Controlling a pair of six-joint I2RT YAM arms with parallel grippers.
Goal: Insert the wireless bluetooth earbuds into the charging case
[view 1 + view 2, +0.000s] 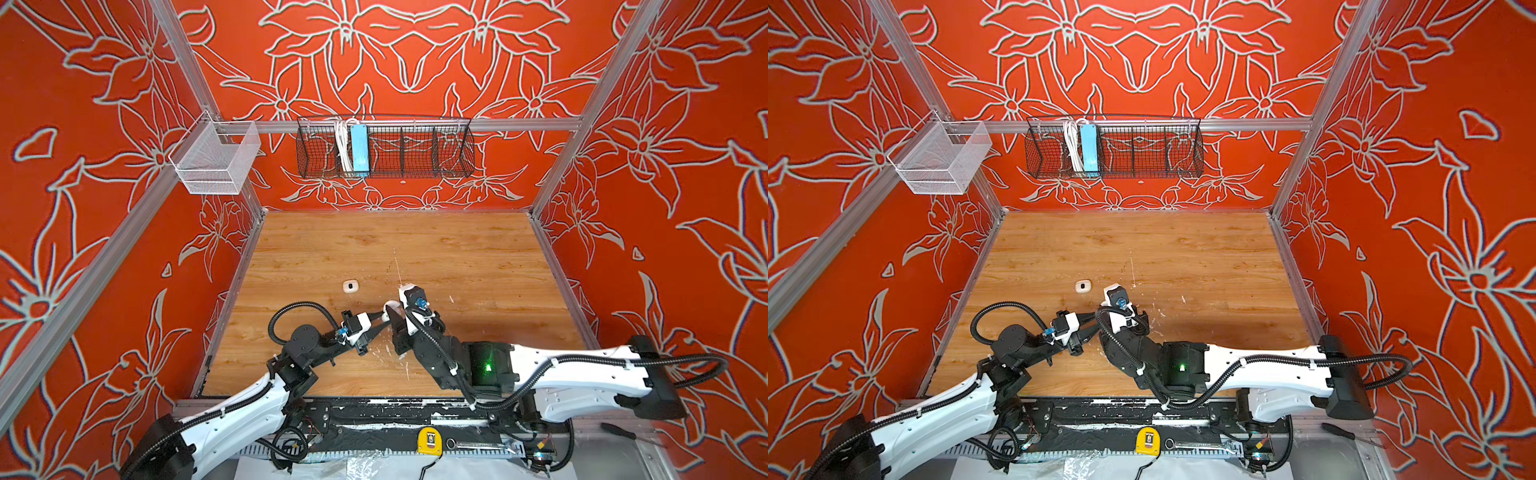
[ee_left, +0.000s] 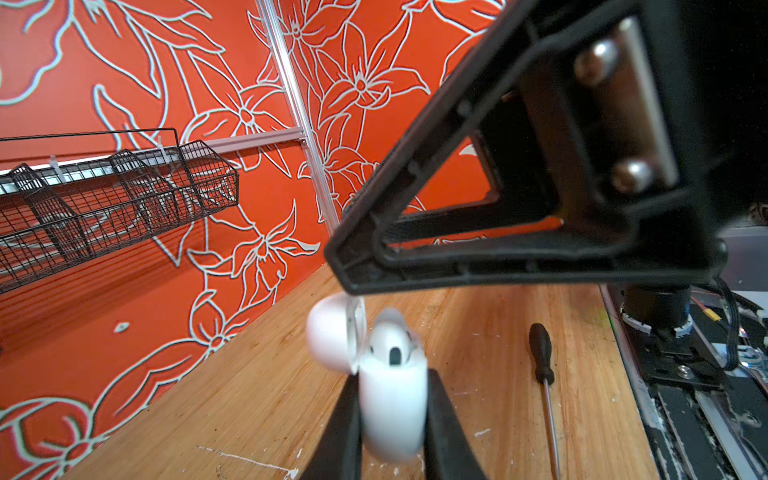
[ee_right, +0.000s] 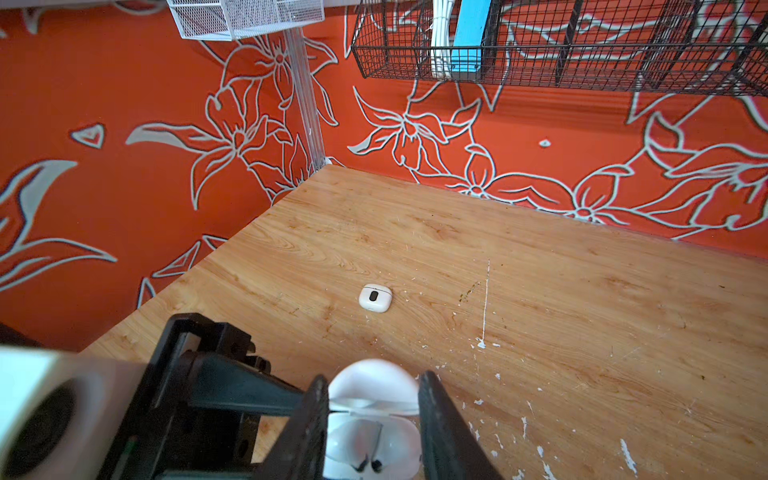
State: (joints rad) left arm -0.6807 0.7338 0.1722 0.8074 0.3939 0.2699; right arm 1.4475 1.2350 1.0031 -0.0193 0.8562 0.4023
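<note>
The white charging case [image 2: 392, 407] hangs just above the wood table with its lid flipped open, and my left gripper [image 2: 392, 374] is shut on its body. Both wireless bluetooth earbuds [image 3: 365, 440] sit side by side in its wells, dark tips showing. In the left wrist view only one earbud [image 2: 390, 340] pokes out. My right gripper [image 3: 374, 376] hovers right over the case [image 3: 374, 386] with its jaws parted on either side of the lid and nothing else between them. Whether they touch it I cannot tell. In a top view the case [image 1: 390, 309] shows where the two grippers meet.
A white rounded-square box with a dark oval mark [image 1: 350, 286] lies on the table behind the grippers. A black screwdriver [image 2: 541, 353] lies near the front right. A black wire basket [image 1: 384, 145] hangs on the back rail and a white mesh basket [image 1: 216, 160] on the left wall.
</note>
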